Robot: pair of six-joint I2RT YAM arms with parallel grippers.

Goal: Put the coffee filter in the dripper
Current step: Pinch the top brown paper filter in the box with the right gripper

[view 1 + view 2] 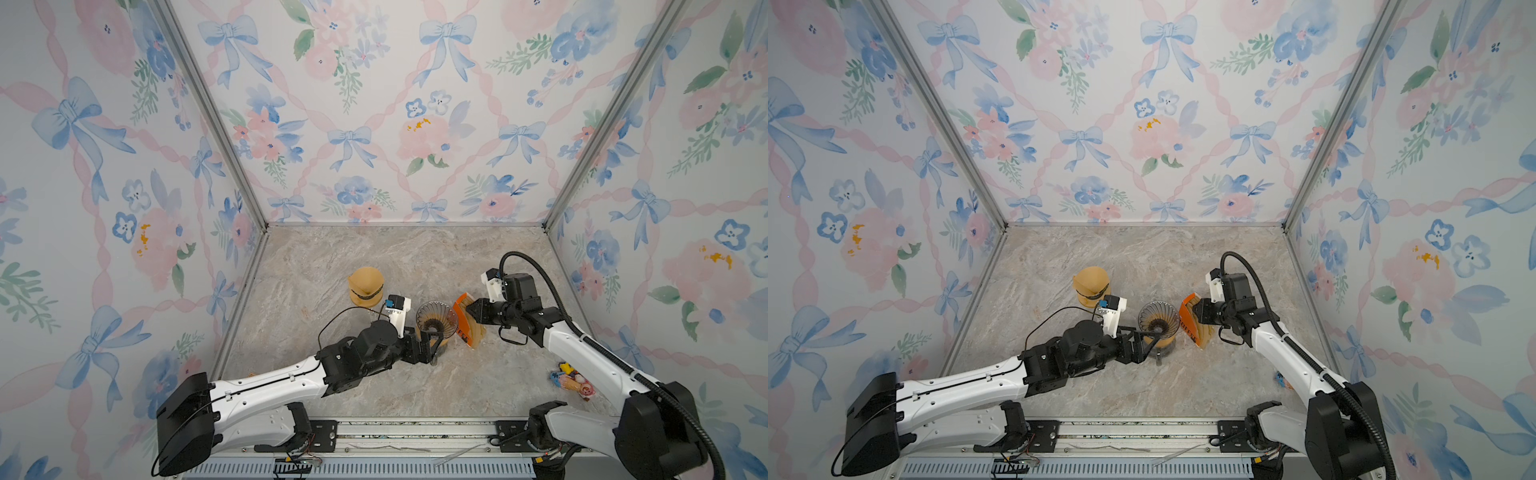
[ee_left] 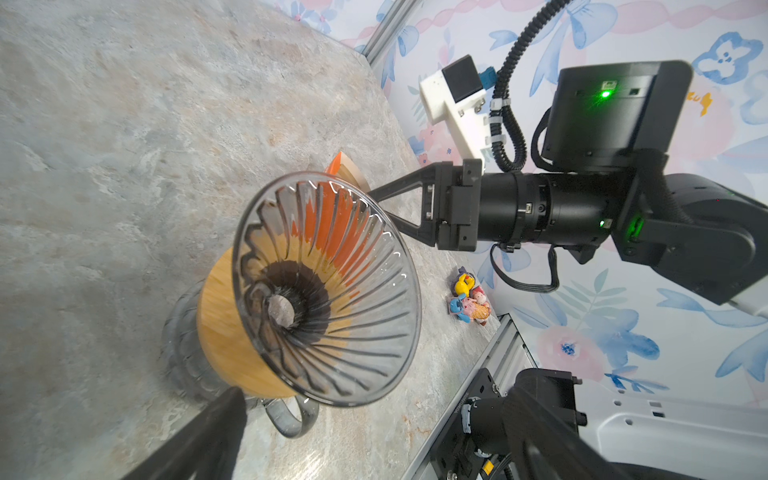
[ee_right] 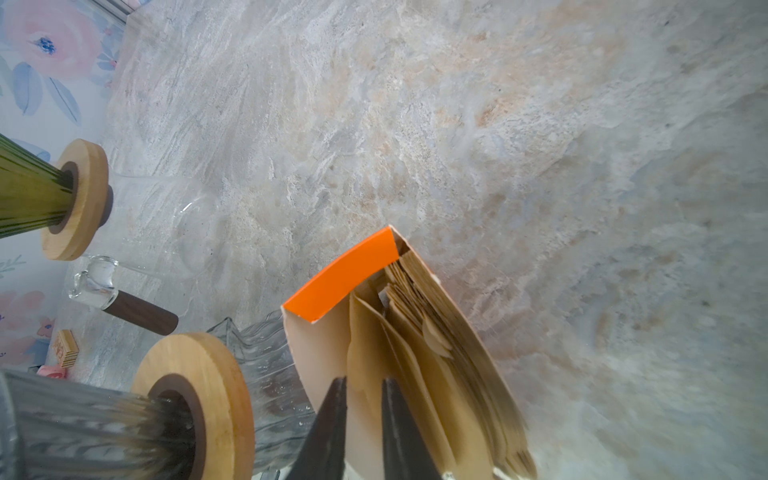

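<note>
Right gripper (image 3: pixel 363 399): reaches into the open mouth of the orange filter box (image 3: pixel 345 274). Its fingers are drawn nearly together, with the front leaf in the narrow gap. I cannot tell whether they bite.
Coffee filter (image 3: pixel 363 340): the front brown leaf of the stack inside the box, not yet lifted out.
Filter box, placing: stands just beside the dripper, probably to keep the carry short.
Dripper (image 2: pixel 328 286): a ribbed glass cone with a wooden collar, seated on a glass server (image 2: pixel 183 345). Its mouth faces up and it is empty.
Left gripper (image 1: pixel 434 347): fingers spread wide at the server's near side, gripping nothing. It likely waits there to steady the glass during the drop.
Step in hand: singling out one leaf.
Risk: neighbouring leaves may cling and come out together.
</note>
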